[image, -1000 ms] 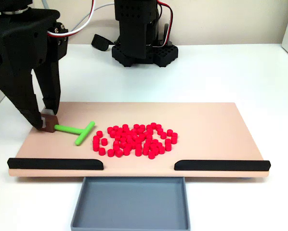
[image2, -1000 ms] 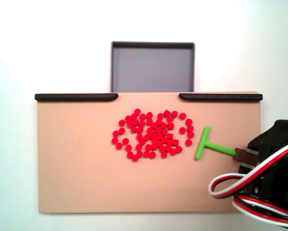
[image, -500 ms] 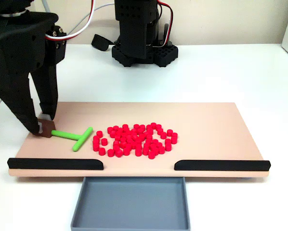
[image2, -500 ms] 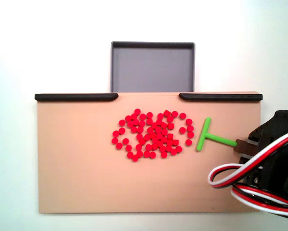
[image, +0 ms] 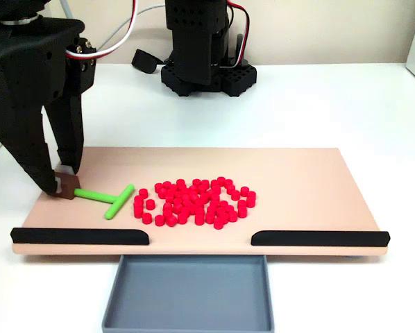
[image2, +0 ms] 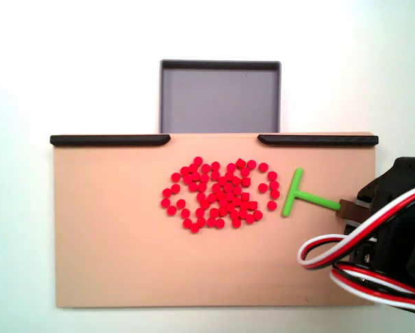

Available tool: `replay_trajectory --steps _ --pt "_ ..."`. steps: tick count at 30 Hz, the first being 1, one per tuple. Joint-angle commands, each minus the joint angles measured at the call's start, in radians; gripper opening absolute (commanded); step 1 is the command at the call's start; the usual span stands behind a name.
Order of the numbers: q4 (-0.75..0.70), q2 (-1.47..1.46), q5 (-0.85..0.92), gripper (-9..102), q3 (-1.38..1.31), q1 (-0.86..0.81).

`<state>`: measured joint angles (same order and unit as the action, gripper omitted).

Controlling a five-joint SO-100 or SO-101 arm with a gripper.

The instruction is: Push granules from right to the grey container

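Observation:
The granules (image: pixel 192 202) lie as a loose red cluster on the middle of the tan board (image: pixel 298 173). The grey container (image: pixel 188 291) sits empty below the board's front edge, in the gap between two black strips. My gripper (image: pixel 63 182) stands at the board's left end, shut on the brown block at the end of the green T-shaped pusher (image: pixel 112 198). The pusher's crossbar lies just left of the granules, a small gap apart. Seen from above, the gripper (image2: pixel 352 208) and pusher (image2: pixel 301 196) are right of the granules (image2: pixel 220 194), with the grey container (image2: pixel 220 97) at the top.
Black strips (image: pixel 80 236) (image: pixel 320 238) line the board's front edge on either side of the container gap. The arm's black base (image: pixel 204 48) stands on the white table behind the board. Red, white and black cables (image2: pixel 346 267) loop over the board's lower right corner.
The gripper and pusher have shifted slightly toward the board's strip edge, and the crossbar now sits a little nearer that side. The granules have not moved.

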<state>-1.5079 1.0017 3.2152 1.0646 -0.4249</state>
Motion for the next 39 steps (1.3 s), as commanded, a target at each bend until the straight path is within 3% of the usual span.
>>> replay_trajectory --steps 1,39 --pt "0.000 0.005 0.426 0 -0.025 0.014" --pt "-0.008 0.018 0.377 0 -0.008 0.048"
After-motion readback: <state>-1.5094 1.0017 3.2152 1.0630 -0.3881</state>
